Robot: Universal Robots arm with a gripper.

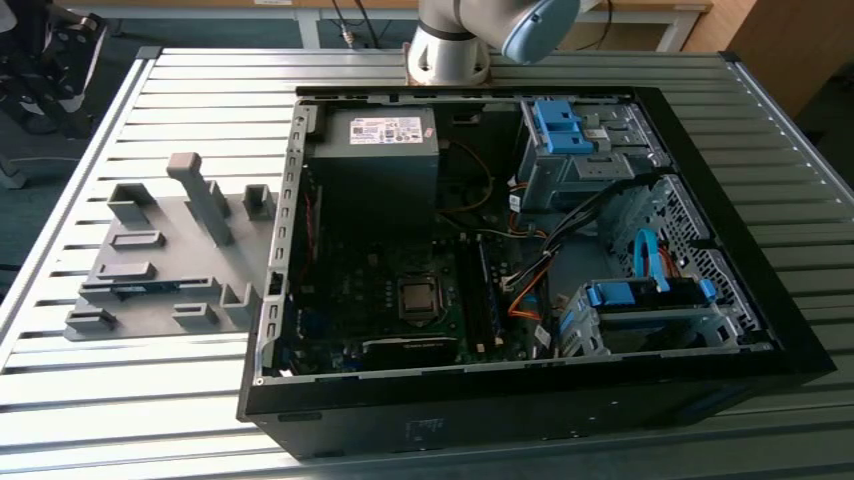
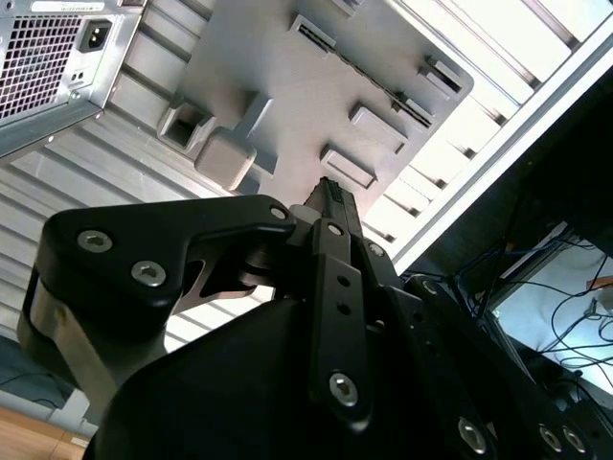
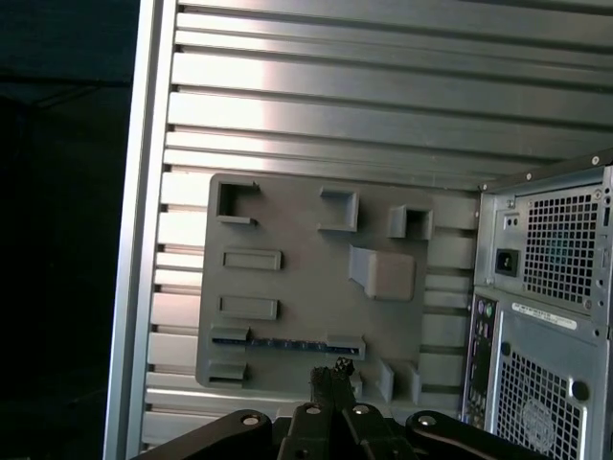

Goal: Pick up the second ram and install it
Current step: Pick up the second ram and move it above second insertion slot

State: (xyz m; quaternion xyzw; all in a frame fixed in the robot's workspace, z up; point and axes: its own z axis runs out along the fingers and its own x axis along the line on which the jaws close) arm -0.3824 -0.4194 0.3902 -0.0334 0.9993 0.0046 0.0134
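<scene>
Claw (image 3: 331, 372) is narrow: in both wrist views the fingertips (image 2: 327, 192) sit pressed together with nothing between them. It hangs above the grey holder plate (image 3: 297, 278), clear of it, not touching any block.

The second ram (image 3: 287, 342) is on that plate, standing on its long edge, held at each end by a low slotted block. Only the blue-green top edge shows. In the first wrist view the claw tips line up just beside the ram's right end, nearer the plate's edge. The ram is not gripped and not installed.

In the exterior view the plate lies at the exterior view's left, flat on the slatted metal worktop (image 1: 200, 110), close against the side of the open PC case (image 1: 534, 425). The ram (image 1: 134, 289) shows there as a thin bluish strip in the lower-left part of the plate. The case takes the centre and right of the frame, lid off, motherboard and cables exposed. Can't tell whether a stick already sits in the memory slots. Arm base (image 1: 447, 50) stands at top centre, behind the case.
</scene>
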